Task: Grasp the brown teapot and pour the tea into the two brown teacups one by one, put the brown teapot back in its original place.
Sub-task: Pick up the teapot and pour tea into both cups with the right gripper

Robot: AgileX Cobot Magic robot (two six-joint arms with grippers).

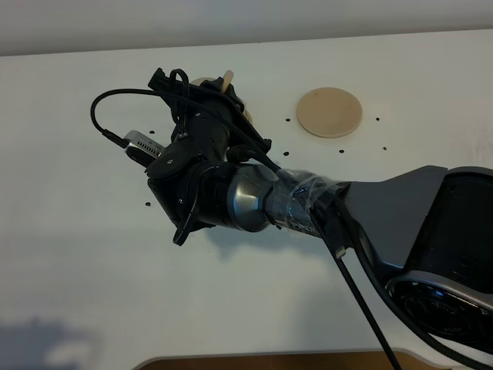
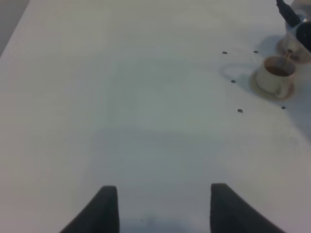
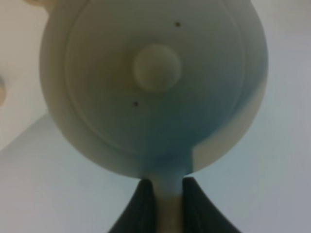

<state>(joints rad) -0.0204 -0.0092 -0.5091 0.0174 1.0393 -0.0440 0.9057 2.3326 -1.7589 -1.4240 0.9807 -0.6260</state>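
My right gripper [image 3: 169,188] is shut on the loop handle of the brown teapot [image 3: 155,82], whose lid and knob fill the right wrist view. From above, the right gripper [image 1: 209,94] reaches across to the back left and hides most of the teapot [image 1: 228,77]. In the left wrist view a thin stream of tea falls from the tilted teapot into one brown teacup [image 2: 275,77] on its saucer. The second teacup [image 2: 287,47] is mostly hidden behind it. The wide round saucer [image 1: 330,112] lies bare at the back right. My left gripper [image 2: 163,196] is open and empty, high above the table.
The white table [image 1: 77,231] bears small black dots [image 2: 239,110] around the cups and the wide saucer. The right arm [image 1: 323,208] stretches across the middle from the right. A cable [image 1: 100,116] loops off the wrist.
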